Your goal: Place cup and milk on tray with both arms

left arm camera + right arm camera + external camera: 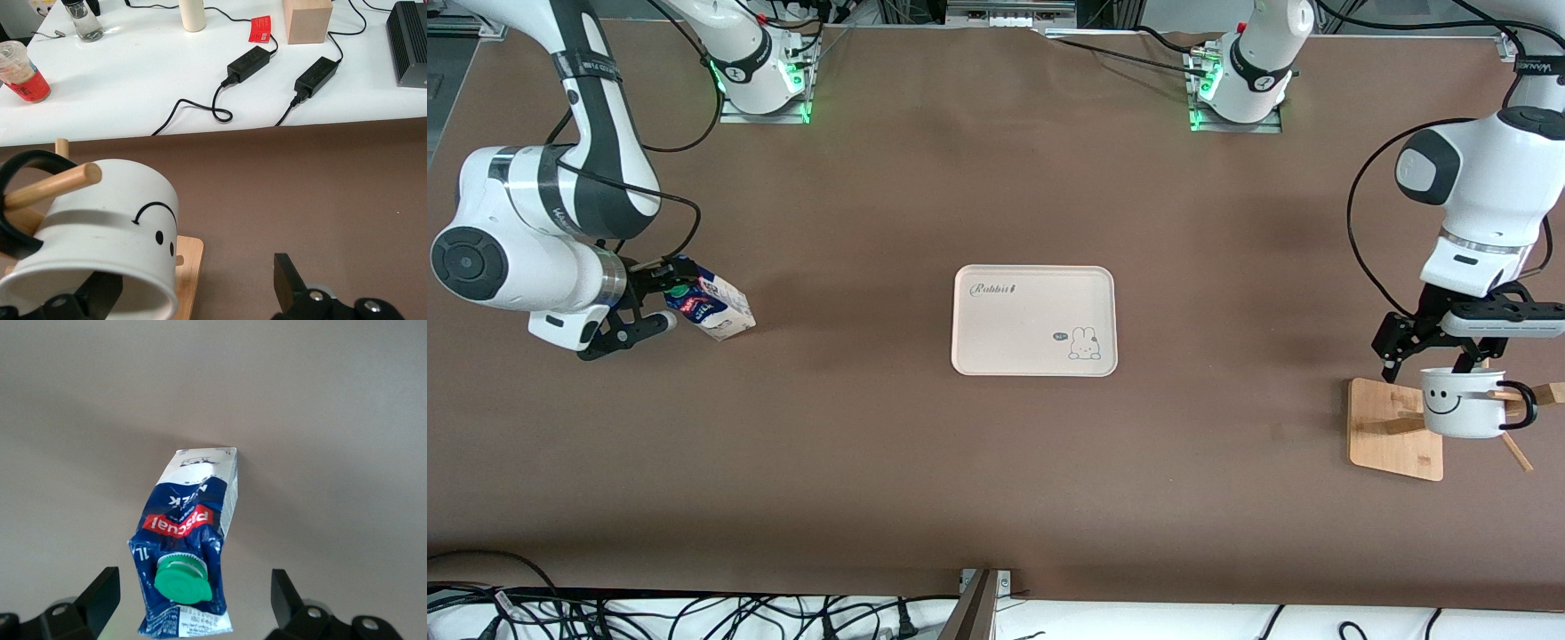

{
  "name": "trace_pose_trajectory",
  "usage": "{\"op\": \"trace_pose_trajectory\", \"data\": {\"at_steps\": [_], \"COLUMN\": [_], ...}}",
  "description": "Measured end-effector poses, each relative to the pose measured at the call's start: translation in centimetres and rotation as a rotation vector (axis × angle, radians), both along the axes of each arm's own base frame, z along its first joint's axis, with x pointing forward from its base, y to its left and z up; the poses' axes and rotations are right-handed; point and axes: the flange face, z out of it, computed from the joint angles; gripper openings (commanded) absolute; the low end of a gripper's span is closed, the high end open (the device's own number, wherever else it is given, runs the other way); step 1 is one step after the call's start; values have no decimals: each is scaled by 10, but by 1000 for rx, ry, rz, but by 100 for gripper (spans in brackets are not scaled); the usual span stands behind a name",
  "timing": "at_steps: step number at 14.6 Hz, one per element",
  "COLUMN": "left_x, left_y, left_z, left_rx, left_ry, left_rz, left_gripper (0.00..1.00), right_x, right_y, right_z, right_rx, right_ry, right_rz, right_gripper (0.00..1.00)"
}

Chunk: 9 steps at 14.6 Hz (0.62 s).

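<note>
The cream tray (1014, 331) lies bare at the table's middle. The milk (716, 308) stands upright on the table toward the right arm's end. My right gripper (656, 300) stands open at its top. In the right wrist view the green-capped milk (190, 520) sits between the open fingers (100, 597) without touching them. The cup (1460, 402) hangs by its handle on a wooden peg toward the left arm's end. My left gripper (1432, 356) is open over it. In the left wrist view one finger (287, 283) shows outside the cup (100, 227), the other at its mouth.
The wooden rack (1394, 436) has a square base and slanted pegs (53, 185). A white bench with power bricks (248, 62), cables and a drink cup (23, 72) adjoins the table's edge. Loose cables (694, 613) lie along the edge nearest the front camera.
</note>
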Motion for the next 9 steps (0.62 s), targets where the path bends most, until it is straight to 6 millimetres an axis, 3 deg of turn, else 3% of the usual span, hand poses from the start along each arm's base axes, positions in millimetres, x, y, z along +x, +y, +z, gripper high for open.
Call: {"op": "trace_pose_trajectory", "data": {"at_steps": [5,9], "left_x": [6,9], "left_y": [-1,-1], "left_z": [-20,-23], "left_rx": [-4,-2], "left_ry": [25,-1], "left_rz": [-4,-4], "left_gripper": [100,99], "right_x": [-11,-16], "right_y": [3,3], "right_z": [-1,0], "right_rx": [3,6], "right_ry": [13,11], "right_rz": [8,21], "right_gripper": [100,100]}}
